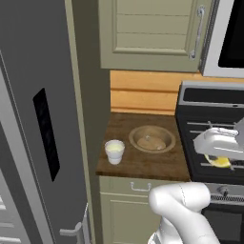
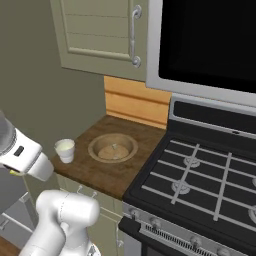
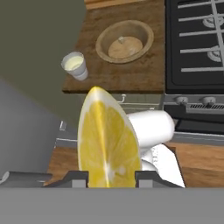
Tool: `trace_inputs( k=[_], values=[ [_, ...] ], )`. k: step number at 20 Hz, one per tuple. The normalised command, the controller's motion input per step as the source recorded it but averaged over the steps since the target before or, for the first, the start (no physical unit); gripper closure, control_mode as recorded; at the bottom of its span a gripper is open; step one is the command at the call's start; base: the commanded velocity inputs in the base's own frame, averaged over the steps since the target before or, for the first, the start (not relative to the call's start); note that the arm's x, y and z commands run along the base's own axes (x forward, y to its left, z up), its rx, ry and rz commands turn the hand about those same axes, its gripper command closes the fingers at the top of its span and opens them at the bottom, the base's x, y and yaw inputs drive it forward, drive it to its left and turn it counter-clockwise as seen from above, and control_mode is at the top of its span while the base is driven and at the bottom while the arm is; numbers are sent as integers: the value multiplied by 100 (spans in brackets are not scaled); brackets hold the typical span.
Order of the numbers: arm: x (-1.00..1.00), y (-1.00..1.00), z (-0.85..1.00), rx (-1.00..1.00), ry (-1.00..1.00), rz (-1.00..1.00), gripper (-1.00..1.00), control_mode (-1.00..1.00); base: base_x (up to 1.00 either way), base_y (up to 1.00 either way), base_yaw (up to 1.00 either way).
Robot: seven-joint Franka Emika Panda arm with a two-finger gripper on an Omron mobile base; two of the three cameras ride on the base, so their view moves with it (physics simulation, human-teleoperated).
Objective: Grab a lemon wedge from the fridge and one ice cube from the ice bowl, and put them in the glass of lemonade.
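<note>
hand (image 3: 109, 175) clamped on wedge (image 3: 108, 138), long axis upright | glass (image 3: 75, 65) ahead, left of hand | bowl (image 3: 125, 41) beyond, on tabletop (image 3: 131, 74)

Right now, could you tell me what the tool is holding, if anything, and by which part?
The tool holds the lemon wedge, clamped at its lower end between the fingers, cut face towards the hand camera.

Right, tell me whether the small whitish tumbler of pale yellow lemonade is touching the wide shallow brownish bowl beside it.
Apart. The hand view shows bare dark wooden counter between the whitish tumbler of lemonade and the wide brownish bowl; the left base view shows the same gap.
</note>
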Motion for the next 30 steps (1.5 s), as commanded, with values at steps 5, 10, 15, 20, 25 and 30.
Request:
trace_inputs(
  k=[5, 10, 15, 20, 25, 30],
  values=[
    [100, 3, 0, 0, 6, 17, 100, -100, 0, 0, 0],
    [98, 29, -16, -1, 13, 33, 100, -100, 0, 0, 0],
    [81, 41, -19, -5, 10, 37, 100, -100, 0, 0, 0],
    [70, 33, -80, -20, 1, 17, 100, -100, 0, 0, 0],
    [14, 4, -59, -8, -11, 0, 100, -100, 0, 0, 0],
    [71, 0, -10, 14, -2, 0, 100, -100, 0, 0, 0]
  ],
)
